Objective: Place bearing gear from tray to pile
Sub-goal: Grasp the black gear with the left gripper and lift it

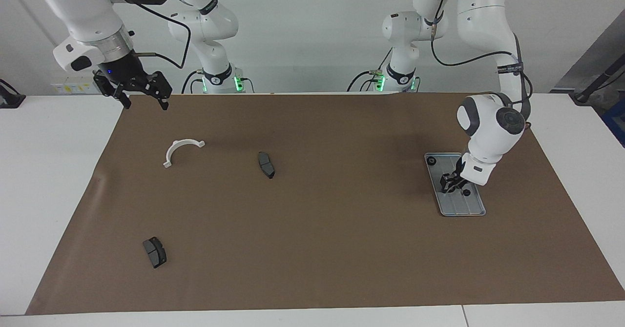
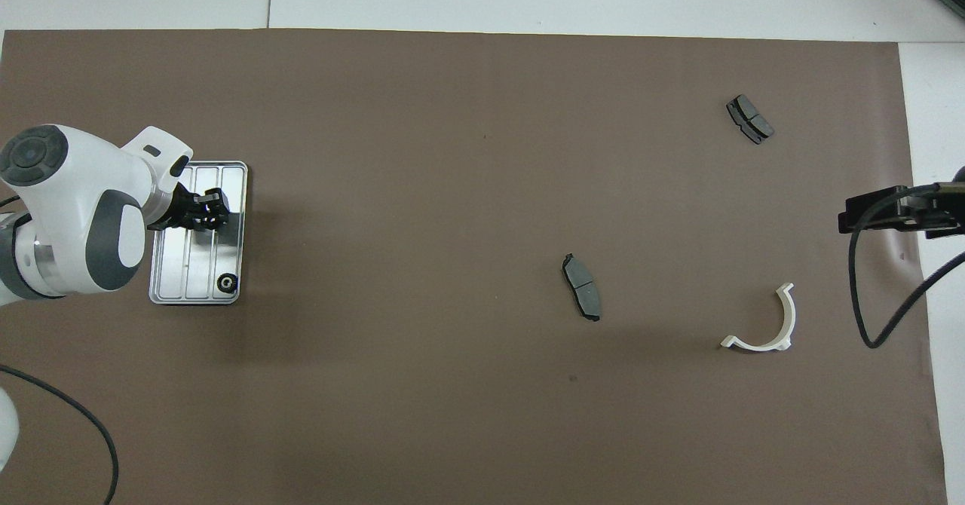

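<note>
White table with a big brown mat covering most of the top, bare white strips showing around the edges. Sitting on the mat: a light grey ridged tray at the left arm's end, a white half-ring bracket toward the right arm's end, and two dark curved brake-pad pieces. One pad lies around the middle, about as near the robots as the bracket. The other pad sits farther from the robots than the bracket, well apart from both. A thin black cable hangs from the left arm, above the mat.
</note>
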`<state>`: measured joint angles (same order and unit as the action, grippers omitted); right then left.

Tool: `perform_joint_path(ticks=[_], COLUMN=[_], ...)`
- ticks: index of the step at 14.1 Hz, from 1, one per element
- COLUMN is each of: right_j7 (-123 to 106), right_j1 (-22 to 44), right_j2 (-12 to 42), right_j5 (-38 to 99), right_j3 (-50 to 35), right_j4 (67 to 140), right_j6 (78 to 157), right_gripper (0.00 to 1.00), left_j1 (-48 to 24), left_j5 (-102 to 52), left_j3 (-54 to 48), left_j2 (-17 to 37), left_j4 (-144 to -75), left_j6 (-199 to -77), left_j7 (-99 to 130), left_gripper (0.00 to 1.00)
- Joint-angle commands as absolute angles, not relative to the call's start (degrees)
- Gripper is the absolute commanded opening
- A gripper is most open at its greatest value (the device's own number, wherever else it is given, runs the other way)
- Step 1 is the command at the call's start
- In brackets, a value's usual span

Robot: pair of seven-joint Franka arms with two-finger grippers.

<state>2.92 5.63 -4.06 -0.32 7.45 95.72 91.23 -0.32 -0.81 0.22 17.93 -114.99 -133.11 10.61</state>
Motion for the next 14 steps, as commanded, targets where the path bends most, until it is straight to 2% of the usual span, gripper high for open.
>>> perform_joint_path(ticks=[1,4,9,12,14], right_j7=[2.3,2.3,2.3,2.3,2.3], right_j1=[5.2,5.2,5.2,5.2,5.2], right_j2=[-4.7,-4.7,-4.7,-4.7,-4.7], right_j5=[1.4,1.4,1.4,1.4,1.3], right_j3=[7.3,7.3,7.3,7.3,7.3], right_j4=[95.9,95.9,95.9,95.9,95.9], right_j6=[91.1,91.1,91.1,91.1,91.1], right_gripper=[1.00,1.00,1.00,1.00,1.00], left_j1=[-0.6,-0.7,-0.5,-0.5,-0.9], left_j5=[-0.4,-0.5,-0.4,-0.4,-0.4], left_j3=[0.2,0.2,0.2,0.2,-0.1], left_j2=[16.5,16.3,16.5,17.7,20.0], left_j4=[-117.5,-117.9,-117.1,-110.4,-103.1], left_j6=[-134.4,-134.4,-134.1,-129.1,-122.9], left_j7=[13.4,13.4,13.4,13.4,13.4], left_gripper=[0.49,0.41,0.15,0.00,0.00])
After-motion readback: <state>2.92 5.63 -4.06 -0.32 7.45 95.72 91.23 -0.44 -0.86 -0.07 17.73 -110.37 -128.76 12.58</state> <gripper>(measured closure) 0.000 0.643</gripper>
